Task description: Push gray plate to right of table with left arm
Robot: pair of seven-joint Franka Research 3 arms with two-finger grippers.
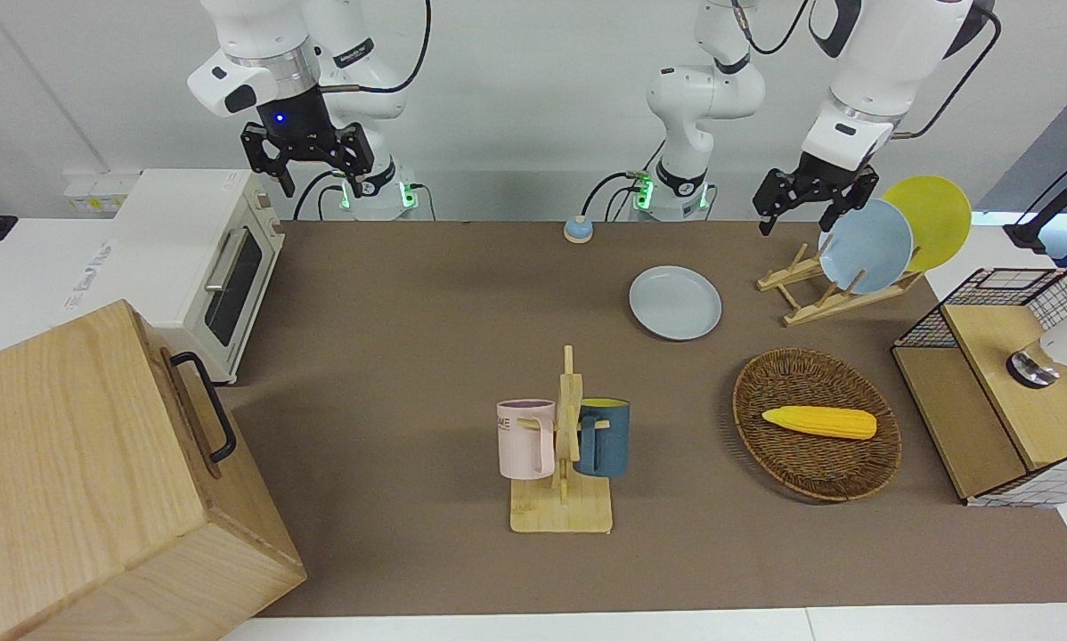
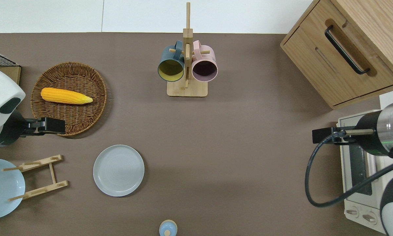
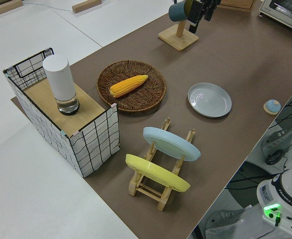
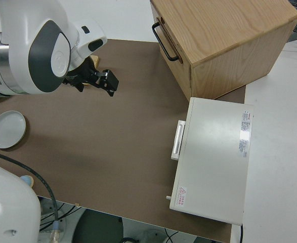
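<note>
A wide brown bench (image 1: 427, 356) with white borders carries everything; a large wooden cabinet (image 1: 97, 481) fills the corner at the right arm's end, cut off by the frame edge, with a white toaster oven (image 1: 204, 258) nearer the robots beside it; the gray plate (image 2: 118, 170) lies flat on the bench toward the left arm's end, round, shallow, pale gray-blue with a low raised rim, touched by nothing; a wicker basket (image 2: 81, 118) holding a yellow corn cob (image 2: 66, 95) sits farther from the robots than the plate; the left end effector (image 2: 53, 125) hangs in the air over the basket's rim, well apart from the plate, its fingers spread and empty; the right arm is parked, its end effector (image 1: 306, 156) released.
</note>
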